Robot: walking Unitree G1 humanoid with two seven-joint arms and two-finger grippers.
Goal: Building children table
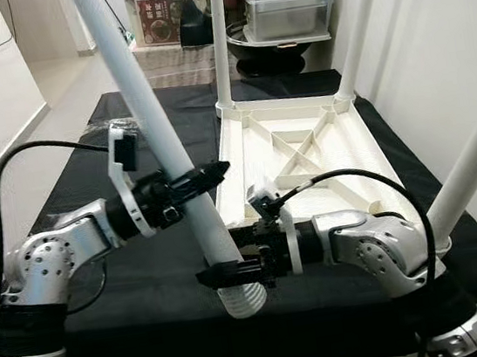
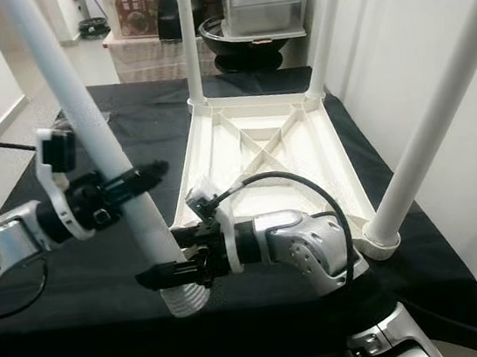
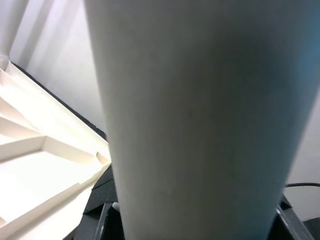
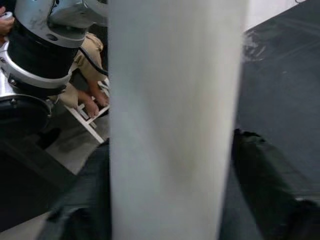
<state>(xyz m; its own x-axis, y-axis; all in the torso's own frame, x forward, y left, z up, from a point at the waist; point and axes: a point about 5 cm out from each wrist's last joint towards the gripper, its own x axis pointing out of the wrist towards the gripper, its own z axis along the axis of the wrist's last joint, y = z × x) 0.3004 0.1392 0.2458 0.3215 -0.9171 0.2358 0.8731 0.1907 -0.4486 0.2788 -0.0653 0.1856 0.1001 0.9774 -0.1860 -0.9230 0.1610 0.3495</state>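
The left pincer (image 1: 207,175) is clamping the smooth white tubular leg (image 1: 157,123) mid-shaft, while the right pincer (image 1: 220,275) is gripping it just above its ribbed threaded end. Judging by three legs standing, the fourth is going in next; it needs aligning with the empty corner socket of the upturned ribbed plastic tabletop (image 1: 305,148) on the black-draped counter (image 1: 140,297).

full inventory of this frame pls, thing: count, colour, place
loose table leg: 1, white, held tilted over the black cloth, threaded end low near the tabletop's free corner
tabletop: 1, cream, upside down on the cloth
fitted legs: 3, white, standing in its corners
black cloth: 1, covers the work surface
clear bin: 1, behind, green lid on top
left pincer: on the leg, higher up
right pincer: on the leg near the threaded end
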